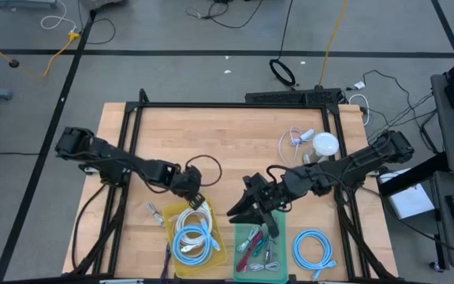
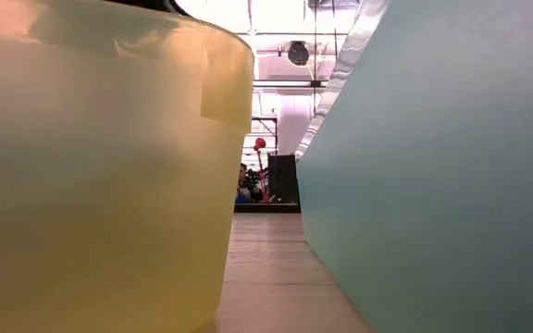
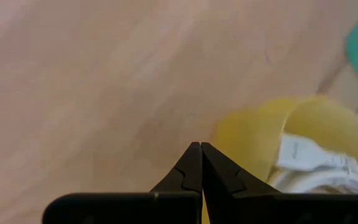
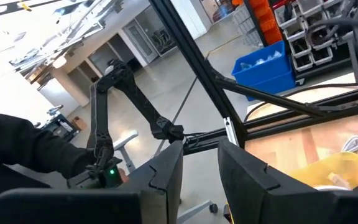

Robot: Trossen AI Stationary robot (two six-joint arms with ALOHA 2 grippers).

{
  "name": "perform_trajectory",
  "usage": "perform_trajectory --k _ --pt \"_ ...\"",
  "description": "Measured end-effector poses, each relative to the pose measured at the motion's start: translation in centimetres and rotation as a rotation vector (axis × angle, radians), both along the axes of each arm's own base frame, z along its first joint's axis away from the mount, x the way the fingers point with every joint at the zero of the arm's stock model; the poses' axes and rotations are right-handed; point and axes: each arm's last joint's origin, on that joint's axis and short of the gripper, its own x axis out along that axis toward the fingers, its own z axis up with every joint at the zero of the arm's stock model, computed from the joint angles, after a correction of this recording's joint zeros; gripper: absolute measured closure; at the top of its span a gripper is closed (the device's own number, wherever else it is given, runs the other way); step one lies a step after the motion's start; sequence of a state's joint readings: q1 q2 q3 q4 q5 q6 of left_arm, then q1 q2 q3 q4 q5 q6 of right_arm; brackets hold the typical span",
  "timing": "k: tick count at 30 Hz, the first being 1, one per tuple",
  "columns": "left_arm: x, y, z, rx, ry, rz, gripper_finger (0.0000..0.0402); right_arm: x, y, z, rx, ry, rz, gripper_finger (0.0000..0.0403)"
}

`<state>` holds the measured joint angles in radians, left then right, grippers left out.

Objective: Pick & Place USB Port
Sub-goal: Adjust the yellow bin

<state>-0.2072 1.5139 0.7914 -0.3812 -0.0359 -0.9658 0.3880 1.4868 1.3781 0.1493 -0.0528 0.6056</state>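
**Both Arms at the Bins: Left Closed and Empty, Right Partly Open**

Left gripper (image 1: 198,199): positioned above the 12 o'clock rim of the yellow bin (image 1: 169,214). In the left wrist view its fingers (image 3: 190,167) meet tip to tip, with nothing between them.

Right gripper (image 1: 241,210): positioned at the 11 o'clock corner of the green bin (image 1: 245,272). In the right wrist view its fingers (image 4: 166,168) stand narrowly apart. Whether they hold anything cannot be told.

Yellow bin contents: coiled white and pale blue cables (image 1: 194,237).

Green bin contents: dark and red-tipped cables (image 1: 252,243).

Table (image 1: 227,142): a blue coiled cable (image 1: 315,247) lies at 3 o'clock of the green bin. A white cable (image 1: 294,140) and a white round object (image 1: 325,144) lie toward 1 o'clock.

USB port: cannot be identified among these items.
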Motion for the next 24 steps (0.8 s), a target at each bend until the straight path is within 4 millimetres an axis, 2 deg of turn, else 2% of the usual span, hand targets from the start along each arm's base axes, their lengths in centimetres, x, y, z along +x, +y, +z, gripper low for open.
perform_trajectory --k 9,17,24 --pt "1.3 -2.4 -0.5 -0.065 -0.117 -0.037 0.0401 0.0 0.0 0.0 -0.002 0.003 0.000 0.0309" --pt "1.7 -2.5 -0.3 -0.070 -0.170 -0.032 0.0401 0.0 0.0 0.0 -0.016 -0.004 -0.005 0.0309" --pt "2.2 -1.9 -0.1 -0.068 -0.204 -0.031 0.0401 0.0 0.0 0.0 -0.017 -0.004 -0.006 0.0309"
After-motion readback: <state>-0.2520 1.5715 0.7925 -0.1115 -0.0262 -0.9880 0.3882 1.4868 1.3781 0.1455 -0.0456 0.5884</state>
